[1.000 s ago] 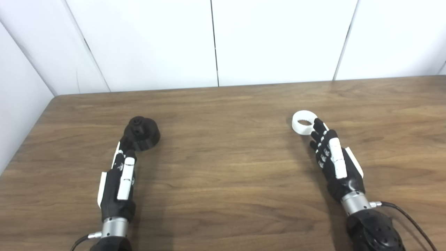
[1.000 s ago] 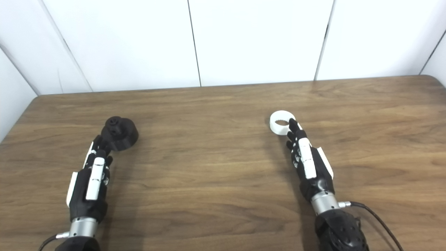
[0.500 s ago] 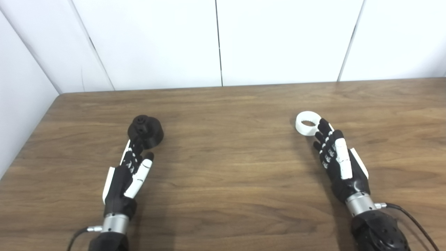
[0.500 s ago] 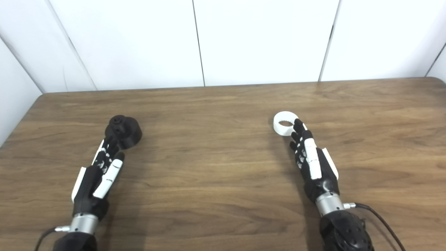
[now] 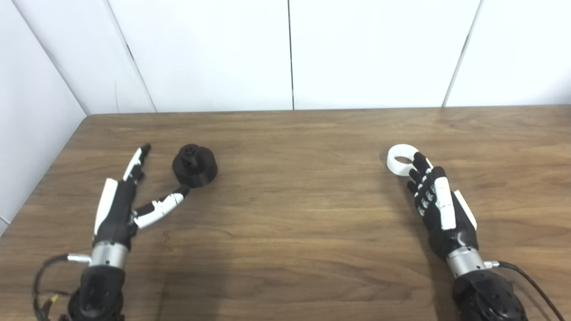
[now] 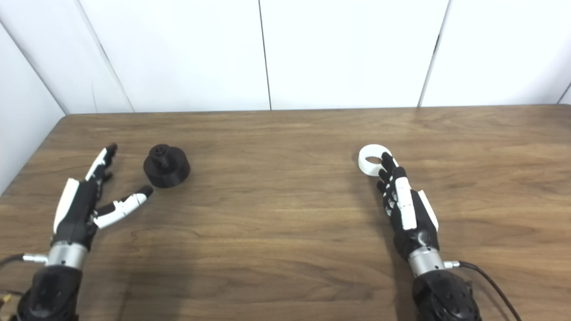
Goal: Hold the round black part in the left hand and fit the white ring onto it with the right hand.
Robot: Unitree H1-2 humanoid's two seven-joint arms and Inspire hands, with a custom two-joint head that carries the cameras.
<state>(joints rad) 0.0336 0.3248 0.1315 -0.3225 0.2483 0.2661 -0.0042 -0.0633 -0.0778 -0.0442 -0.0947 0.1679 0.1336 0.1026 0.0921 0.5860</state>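
Observation:
The round black part (image 5: 194,164) stands on the wooden table (image 5: 294,200), knob upward, left of centre. My left hand (image 5: 122,200) lies just to its left, open, thumb spread toward the part and fingers stretched past its far-left side, holding nothing. The white ring (image 5: 402,159) lies flat on the table to the right. My right hand (image 5: 439,207) is flat and open in front of the ring, fingertips touching its near edge, nothing grasped.
White wall panels (image 5: 290,53) rise behind the table's far edge. The table's left edge (image 5: 49,174) runs close beside my left hand. A cable (image 5: 531,281) trails from the right wrist.
The camera has shifted, moving the whole picture rightward. My left hand has drawn off the black part, swung left and spread thumb from fingers. The right hand stays at the ring.

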